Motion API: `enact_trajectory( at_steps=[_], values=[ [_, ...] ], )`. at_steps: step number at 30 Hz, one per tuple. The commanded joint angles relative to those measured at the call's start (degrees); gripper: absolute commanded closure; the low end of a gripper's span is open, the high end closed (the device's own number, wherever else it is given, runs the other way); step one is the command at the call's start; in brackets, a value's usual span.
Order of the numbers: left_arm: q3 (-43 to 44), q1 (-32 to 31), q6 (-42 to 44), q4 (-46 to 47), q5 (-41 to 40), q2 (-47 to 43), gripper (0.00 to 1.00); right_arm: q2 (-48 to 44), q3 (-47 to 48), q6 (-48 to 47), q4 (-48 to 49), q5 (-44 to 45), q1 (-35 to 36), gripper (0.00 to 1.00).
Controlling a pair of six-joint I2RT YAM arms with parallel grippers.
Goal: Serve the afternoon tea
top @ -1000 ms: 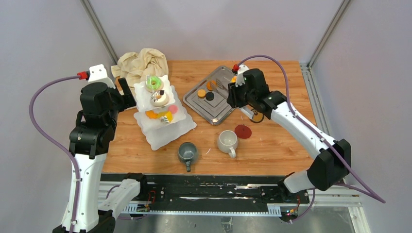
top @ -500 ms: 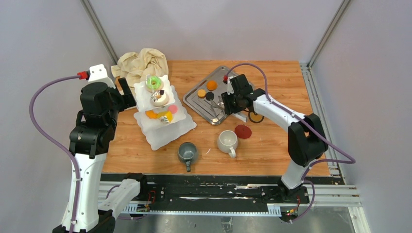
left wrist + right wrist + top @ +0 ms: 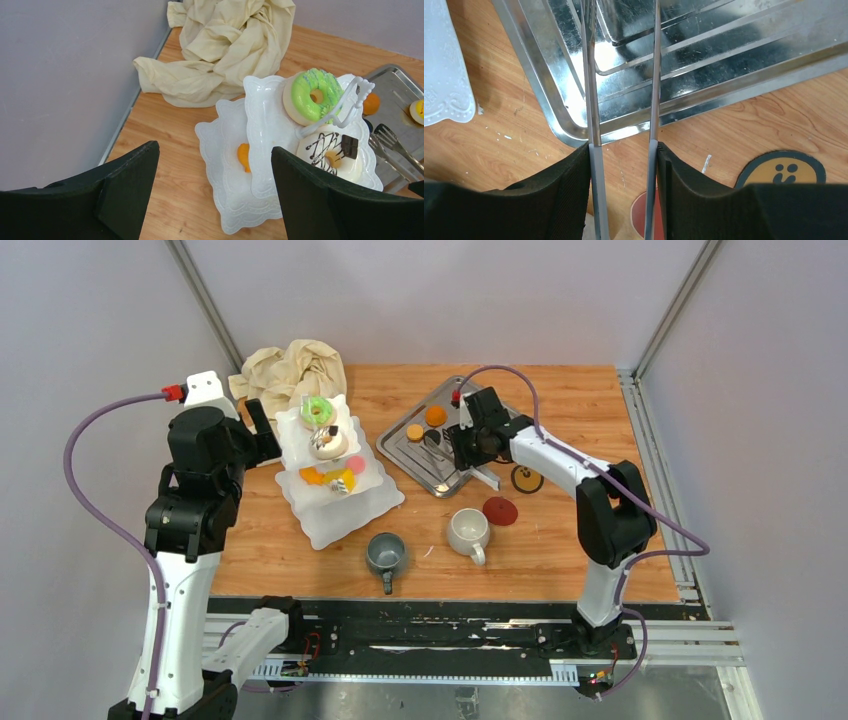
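top external plus both wrist views: field survey

shows the right gripper (image 3: 470, 443) low over the near-right part of the steel tray (image 3: 455, 395). in the right wrist view, squeezes a pair of metal tongs (image 3: 589, 90) by the grey handles, one handle against each black finger (image 3: 566, 185). blades apart, running out across the tray floor, tips cut off by the frame edge, so cannot tell about anything between them.

toward the far-left side of the tray: a round orange pastry (image 3: 436, 416) and a small yellow-orange pastry (image 3: 414, 432), near each other but not touching.

left gripper (image 3: 215, 150) spread wide, holding nothing, hanging just left of the white three-tier stand (image 3: 325, 525). on the uppermost plate: green ring doughnut (image 3: 312, 95), and just beside it a white doughnut (image 3: 332, 155) with chocolate drizzle. on a lower tier, near side: orange slice (image 3: 313, 476), yellow pastry (image 3: 345, 480) and pink pastry (image 3: 357, 465), clustered.

grey mug (image 3: 386, 553) and white mug (image 3: 467, 530) upright on the wooden table (image 3: 560, 540), in front of the stand and tray, apart from each other, handles toward the arm bases. red disc (image 3: 499, 510) just right of the white mug; dark coaster (image 3: 781, 172) with a yellow face beyond that, near the tray's right corner.

beige cloth (image 3: 225, 45) crumpled at the far-left corner, behind the stand.
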Motion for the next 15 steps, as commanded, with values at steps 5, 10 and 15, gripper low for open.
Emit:
enact_trajectory(
  at_steps=[5,10,15],
  values=[
    [-0.97,-0.41,0.56,2.15,-1.38,-0.77,0.13,3.18,4.19,-0.79,1.29,-2.3,-0.16,0.52],
    [-0.29,-0.42,0.3,1.96,-0.66,-0.17,0.13,4.39,5.29,-0.29,1.32,-2.1,-0.14,0.53],
    [-0.38,-0.42,0.21,2.0,-0.34,-0.03,0.13,2.63,3.91,-0.11,1.53,-1.05,-0.14,0.62]
  ],
)
